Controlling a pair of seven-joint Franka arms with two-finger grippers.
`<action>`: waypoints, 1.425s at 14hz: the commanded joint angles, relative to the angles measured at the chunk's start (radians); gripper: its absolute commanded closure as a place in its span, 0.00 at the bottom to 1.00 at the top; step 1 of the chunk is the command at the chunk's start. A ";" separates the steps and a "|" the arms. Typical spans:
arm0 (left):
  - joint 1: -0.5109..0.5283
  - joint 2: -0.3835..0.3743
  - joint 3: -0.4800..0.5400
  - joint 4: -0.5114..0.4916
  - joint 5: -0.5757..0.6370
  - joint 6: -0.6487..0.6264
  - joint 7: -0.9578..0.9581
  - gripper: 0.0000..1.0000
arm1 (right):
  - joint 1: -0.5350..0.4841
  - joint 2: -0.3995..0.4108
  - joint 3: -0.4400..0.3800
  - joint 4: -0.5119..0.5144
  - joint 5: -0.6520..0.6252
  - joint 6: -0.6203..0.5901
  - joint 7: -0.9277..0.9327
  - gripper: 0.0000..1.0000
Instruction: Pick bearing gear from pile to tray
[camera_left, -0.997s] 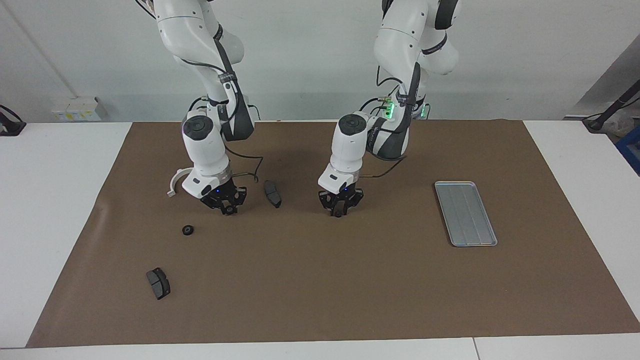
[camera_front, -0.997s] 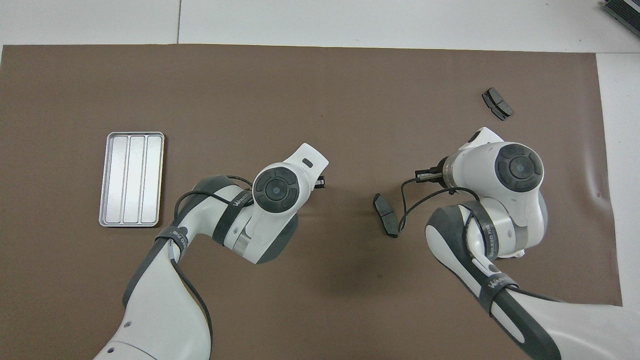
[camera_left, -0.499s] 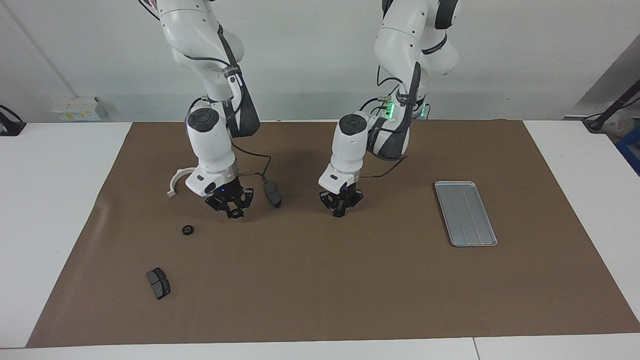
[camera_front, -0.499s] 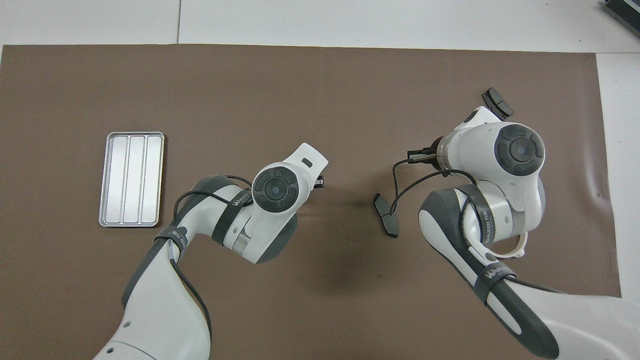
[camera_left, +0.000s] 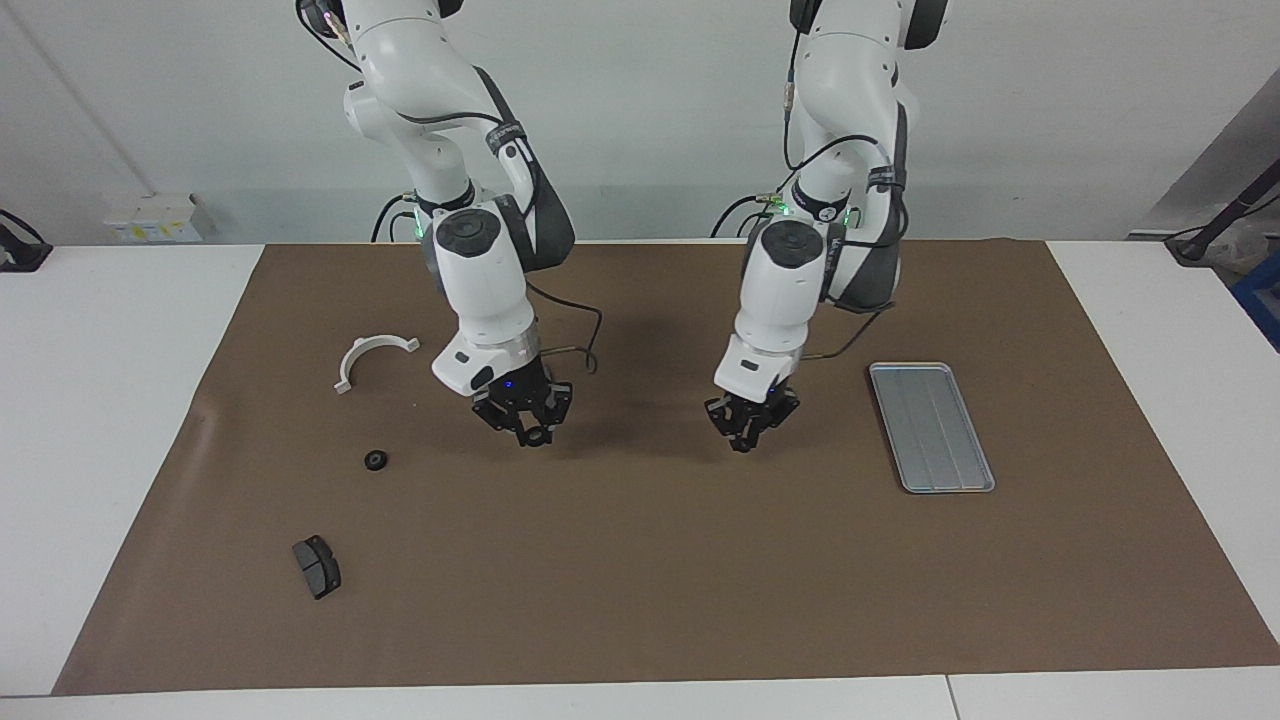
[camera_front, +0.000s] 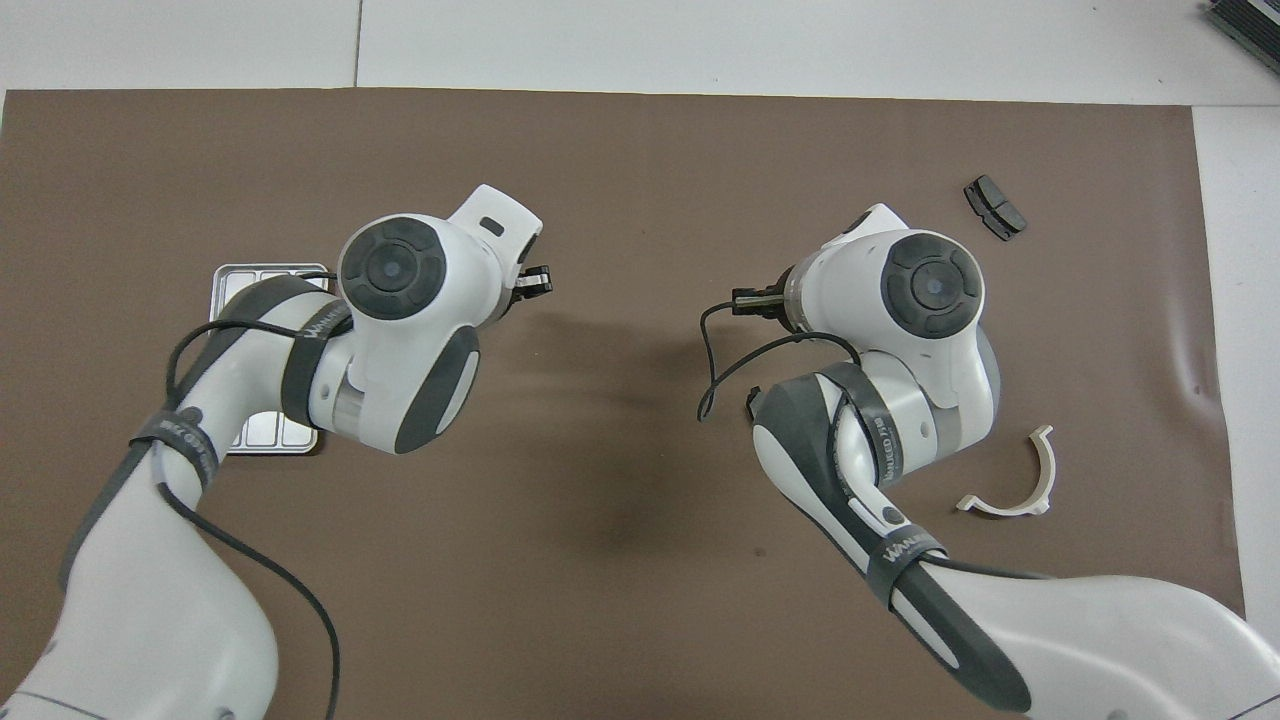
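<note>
Two arms over a desk covered by a brown mat (camera_left: 640, 600).

Change: within the last second both arms have swung toward the left arm's end of the desk, where the tray (camera_left: 930, 427) lies. The right pincer (camera_left: 524, 418) has left the pile and now hangs over the middle of the mat. A small dark round piece shows at its tips, which I take for the bearing gear (camera_left: 537, 436) pinched there. The left pincer (camera_left: 748, 422) has moved from the middle to hang over bare mat just short of the tray. It is mostly closed; whether on something cannot be told. Judgement: the part is in transit and nothing has yet reached the tray, which looks empty.

Left in the pile are a second gear (camera_left: 376, 461), the white half-ring bracket (camera_left: 372, 357) nearer to the robots than it, and a pad block (camera_left: 317, 566) farther from them.

Views compared: the facing view shows both pincers clear of the mat and the whole tray. Overhead, the left arm covers most of the tray (camera_front: 262, 272), and the right arm hides part of its own pincer and the second gear. Only the overhead view shows a corner of another pad block (camera_front: 752, 397) under the right arm.
</note>
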 joint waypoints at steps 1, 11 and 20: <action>0.110 -0.071 -0.012 -0.037 -0.012 -0.115 0.214 1.00 | 0.081 0.115 -0.001 0.134 -0.051 -0.033 0.147 1.00; 0.388 -0.134 -0.012 -0.297 -0.070 0.033 0.758 0.93 | 0.235 0.268 0.002 0.290 -0.089 -0.066 0.359 0.98; 0.309 -0.119 -0.015 -0.204 -0.111 0.022 0.658 0.25 | 0.163 0.215 -0.003 0.275 -0.096 -0.063 0.292 0.00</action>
